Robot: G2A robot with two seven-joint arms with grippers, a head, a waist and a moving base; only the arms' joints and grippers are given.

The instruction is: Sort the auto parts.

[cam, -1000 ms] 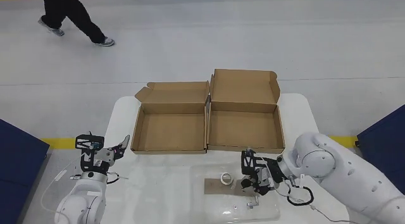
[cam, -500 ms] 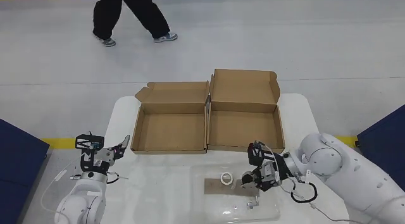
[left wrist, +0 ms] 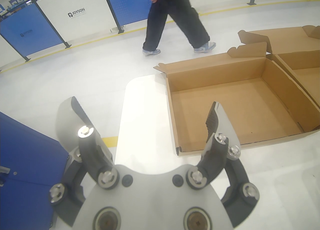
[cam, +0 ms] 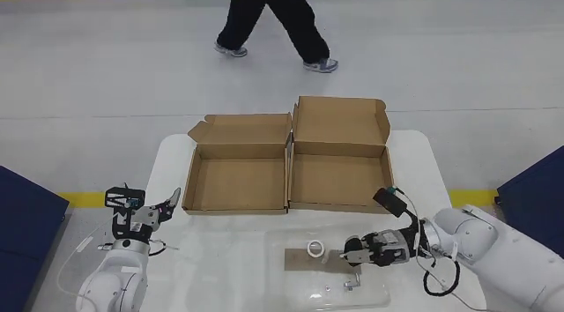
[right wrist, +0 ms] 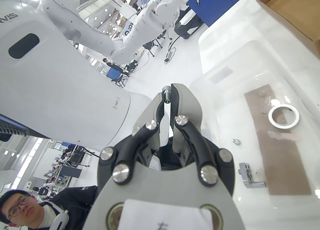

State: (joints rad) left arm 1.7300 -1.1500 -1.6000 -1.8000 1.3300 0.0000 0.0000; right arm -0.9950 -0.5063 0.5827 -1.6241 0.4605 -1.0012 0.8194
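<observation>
Between right gripper (right wrist: 168, 97) tips, small silvery bolt (right wrist: 166, 90), ridged, round-headed

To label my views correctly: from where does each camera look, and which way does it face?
Top view: above the arms, facing down at the table, left box, right box and clear tray; both arms show.
Left wrist view: on the left arm, facing past the open left gripper toward the left box.
Right wrist view: on the right arm, facing past the right gripper, shut on a small bolt, above the tray.
Shared: top and right wrist views both show the metal ring.
</observation>
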